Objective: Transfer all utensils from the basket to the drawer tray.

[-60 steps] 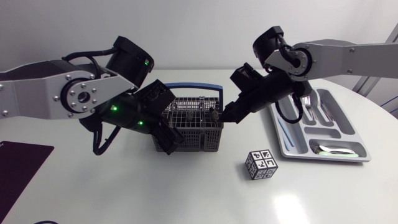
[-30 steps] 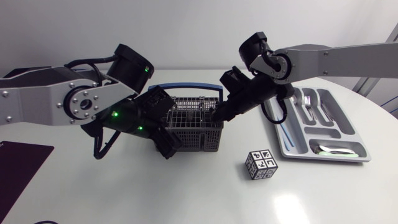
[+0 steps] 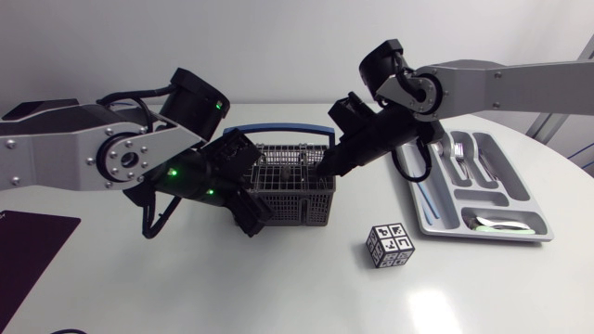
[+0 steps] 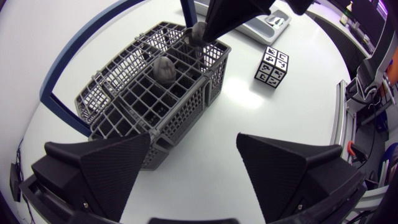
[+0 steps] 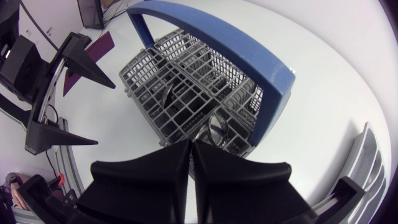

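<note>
We log no legible letters, numbers or brand print in any view, the only sign being black-and-white square marker patterns on the faces of a small cube [image 3: 390, 245], on the table [image 3: 278, 288], right half, no readable characters.

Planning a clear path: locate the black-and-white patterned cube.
Head view, right of centre: the black-and-white cube stands between the grey mesh basket and grey drawer tray.

Seen from above, the left gripper [image 3: 247, 186] covers one end of the basket [image 3: 299, 200], and the right arm [image 3: 483, 83] blocks a corner of the drawer tray [image 3: 483, 236]. Utensils [image 4: 164, 68] stand sunk in the basket, only rounded ends showing, kind unclear. A dark mat [image 3: 28, 250] is cut off at the view's edge.
</note>
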Action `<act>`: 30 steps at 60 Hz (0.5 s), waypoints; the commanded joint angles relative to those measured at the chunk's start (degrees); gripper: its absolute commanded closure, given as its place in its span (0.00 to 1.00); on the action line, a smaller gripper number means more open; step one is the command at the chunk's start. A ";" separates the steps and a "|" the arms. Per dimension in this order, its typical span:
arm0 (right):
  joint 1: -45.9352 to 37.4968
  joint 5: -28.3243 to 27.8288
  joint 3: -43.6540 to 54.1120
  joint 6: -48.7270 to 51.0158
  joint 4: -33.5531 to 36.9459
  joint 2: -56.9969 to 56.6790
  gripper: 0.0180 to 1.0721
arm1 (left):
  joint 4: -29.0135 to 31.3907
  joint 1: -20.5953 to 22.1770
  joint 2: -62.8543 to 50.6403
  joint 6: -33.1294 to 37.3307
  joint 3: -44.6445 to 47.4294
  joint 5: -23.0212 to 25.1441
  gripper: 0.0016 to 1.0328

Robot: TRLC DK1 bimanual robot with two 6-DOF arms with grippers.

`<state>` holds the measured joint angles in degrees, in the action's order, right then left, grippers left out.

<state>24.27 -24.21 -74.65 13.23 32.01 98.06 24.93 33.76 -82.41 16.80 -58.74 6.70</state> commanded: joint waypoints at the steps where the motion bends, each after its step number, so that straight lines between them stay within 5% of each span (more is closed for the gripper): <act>1: 0.16 -0.23 -0.76 -0.84 1.21 -2.52 0.95 | -0.49 -0.54 -0.65 1.48 1.88 -0.37 0.07; 30: -2.83 -11.74 -1.11 -0.31 3.59 -6.48 0.95 | -0.58 -0.45 -0.56 1.48 2.75 -0.63 0.07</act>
<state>21.93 -34.70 -74.70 13.28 34.63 93.45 24.49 33.76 -82.46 16.80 -57.84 6.31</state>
